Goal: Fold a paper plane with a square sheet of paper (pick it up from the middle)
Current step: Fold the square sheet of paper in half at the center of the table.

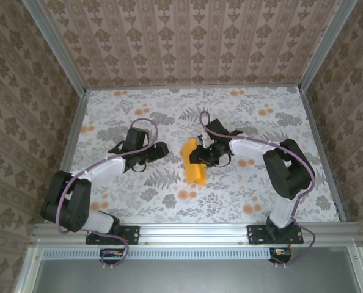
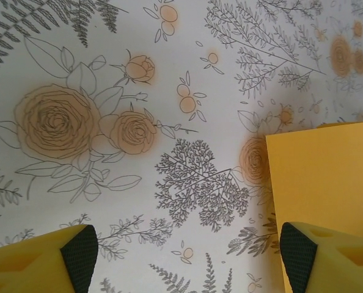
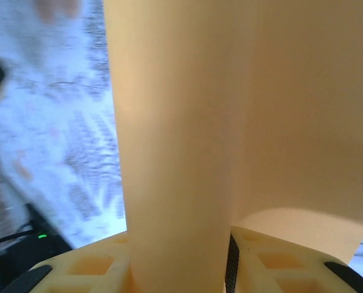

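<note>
Paper (image 1: 195, 165) could crease crooked: right gripper (image 3: 181, 268) jaws pinch its curled middle, left gripper (image 2: 187, 250) jaws stand spread.

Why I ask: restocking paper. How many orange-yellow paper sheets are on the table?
1. The orange-yellow sheet lies mid-way across the table, one side curled up in the right gripper, just right of the open left gripper. Another sheet stuck beneath it could be hidden.

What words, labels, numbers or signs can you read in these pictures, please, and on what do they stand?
None: there is no readable text anywhere.
The square sheet of paper is plain orange-yellow; the table cover and the walls carry only floral patterns.
</note>
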You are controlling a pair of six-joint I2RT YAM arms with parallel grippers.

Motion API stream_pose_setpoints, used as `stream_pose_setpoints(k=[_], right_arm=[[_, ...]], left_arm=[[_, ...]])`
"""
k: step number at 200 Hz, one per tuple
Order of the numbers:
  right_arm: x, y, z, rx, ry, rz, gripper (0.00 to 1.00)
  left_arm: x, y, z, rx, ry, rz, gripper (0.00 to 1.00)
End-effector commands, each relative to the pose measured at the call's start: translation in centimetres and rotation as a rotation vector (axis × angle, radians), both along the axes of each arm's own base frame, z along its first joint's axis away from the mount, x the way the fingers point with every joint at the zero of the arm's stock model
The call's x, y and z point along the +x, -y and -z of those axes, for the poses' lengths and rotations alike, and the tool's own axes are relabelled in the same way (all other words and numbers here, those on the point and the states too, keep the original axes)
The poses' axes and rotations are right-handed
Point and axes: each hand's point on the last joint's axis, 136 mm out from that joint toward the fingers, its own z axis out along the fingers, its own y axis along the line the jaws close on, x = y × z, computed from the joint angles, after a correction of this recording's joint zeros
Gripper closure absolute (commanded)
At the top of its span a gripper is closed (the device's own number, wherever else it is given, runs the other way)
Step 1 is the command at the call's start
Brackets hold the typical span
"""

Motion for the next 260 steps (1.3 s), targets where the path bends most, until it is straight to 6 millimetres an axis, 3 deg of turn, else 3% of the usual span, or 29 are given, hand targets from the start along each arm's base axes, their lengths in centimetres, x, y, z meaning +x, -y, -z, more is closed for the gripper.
stream_pose_setpoints(k=[1, 38, 88, 125, 186, 235, 260], right_arm=[[-0.1, -2.2, -2.2, 0.182, -0.022, 0.011, 0.62], [-0.7, -0.4, 0.7, 0.068, -0.048, 0.041, 0.61], [-1.1, -0.8, -1.9, 0.258, -0.021, 0.055, 0.61], [-1.8, -0.5, -3.4, 0.311, 0.029, 0.061, 0.60], [-2.4, 2.8, 2.7, 0.000, -0.051, 0.094, 0.61], [-1.9, 5.7, 4.5, -0.213, -0.011, 0.097, 0.52], [-1.6, 6.8, 4.7, -0.290, 0.011, 0.095, 0.42]], left_arm=[[-0.6, 2.3, -0.2, -0.103, -0.002, 0.029, 0.20], [-0.9, 3.9, 0.2, -0.171, -0.006, 0.046, 0.23], [-1.3, 5.7, 0.2, -0.185, 0.000, 0.083, 0.24], [-1.6, 5.6, 0.4, -0.089, 0.039, 0.085, 0.25], [-2.4, 5.8, 0.2, -0.049, 0.037, 0.051, 0.28], [-3.3, 6.4, -0.1, -0.079, 0.015, 0.050, 0.30], [-3.6, 6.3, -0.7, -0.087, 0.015, 0.048, 0.30]])
